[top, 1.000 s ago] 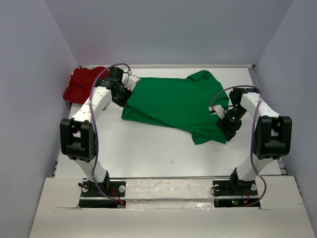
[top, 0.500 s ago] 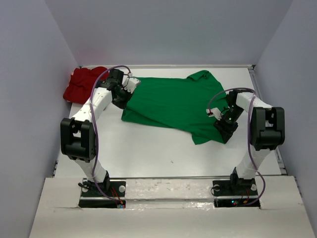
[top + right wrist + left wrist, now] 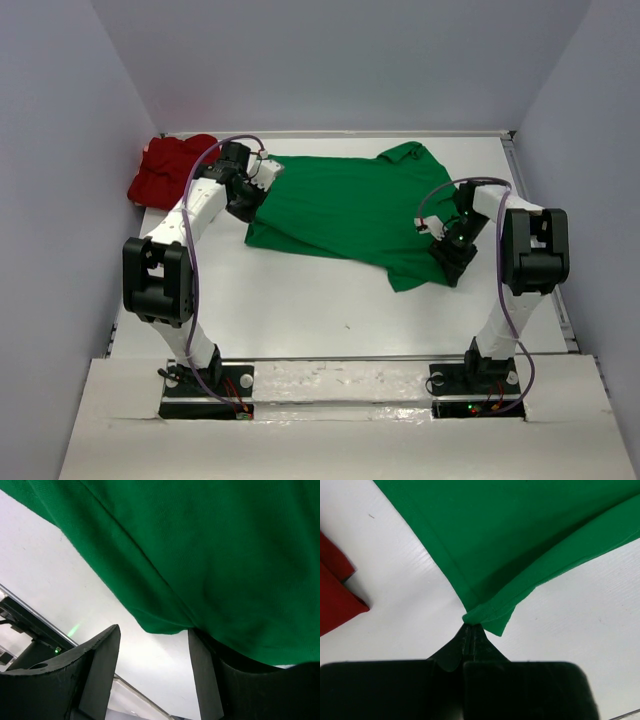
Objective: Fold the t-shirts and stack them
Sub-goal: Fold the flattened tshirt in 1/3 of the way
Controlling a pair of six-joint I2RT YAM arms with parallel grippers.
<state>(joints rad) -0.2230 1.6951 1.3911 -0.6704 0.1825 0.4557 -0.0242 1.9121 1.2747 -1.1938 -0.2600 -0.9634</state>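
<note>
**Green shirt pinched at one corner, red one sitting in the back**

The left gripper (image 3: 470, 631) is squeezing its jaws tight together on one corner of the green t-shirt (image 3: 350, 212). In the left wrist view the hem is coming to a little folded point right where the tips are meeting, and the cloth is fanning out from there across the table (image 3: 300, 300).

The right gripper (image 3: 154, 641) is holding its jaws apart, with bare table showing through the gap. The shirt's edge is running behind one of its fingers (image 3: 210, 680), while the other finger is standing free beside the cloth, so nothing is getting clamped on that side.

Zooming out to the overhead view, the green shirt is lying mostly spread across the far middle of the table. The left arm is working at its left edge and the right arm is reaching in at its near right corner. A sleeve is bunching up a bit at the far right.

The red t-shirt (image 3: 165, 170) is lying in a lump in the far left corner, up by the wall. It's not touching the green one, since white table is showing between them.
</note>
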